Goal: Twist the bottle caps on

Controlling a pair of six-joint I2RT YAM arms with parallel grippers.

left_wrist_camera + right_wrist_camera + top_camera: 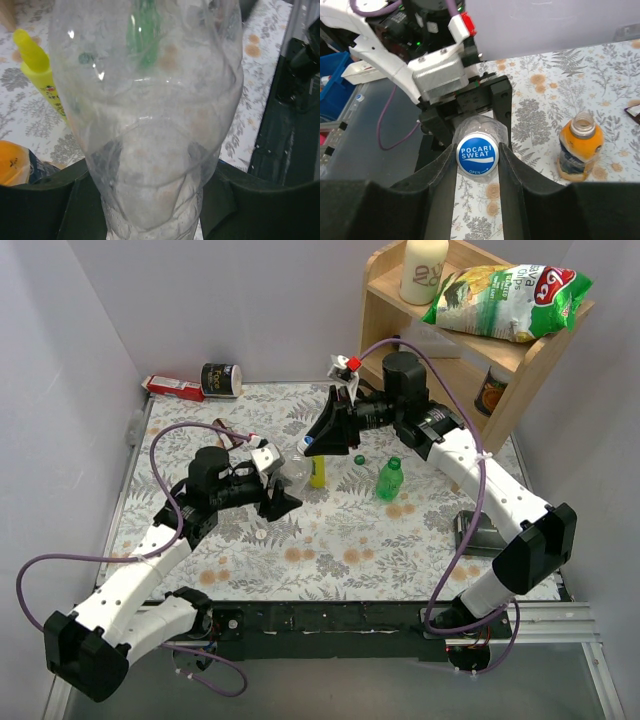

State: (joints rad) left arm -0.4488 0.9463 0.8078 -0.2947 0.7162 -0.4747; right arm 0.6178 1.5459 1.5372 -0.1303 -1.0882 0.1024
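"Well, where is the clear bottle (150, 125)?"
"Clamped between the left gripper's (155, 205) fingers."
"And the blue cap (477, 156)?"
"On that bottle's mouth, pinched by the right gripper (477, 149). The orange bottle (580, 147) stands uncapped nearby; the green cap (358, 459) lies near the green bottle (389, 480)."

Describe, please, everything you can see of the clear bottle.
The clear bottle is transparent, crinkled thin plastic, apparently empty. The left gripper clamps its body from both sides, holding it above the table, neck aimed at the right gripper. A blue cap printed POCARI SWEAT sits on its mouth, pinched between the right gripper's fingers.
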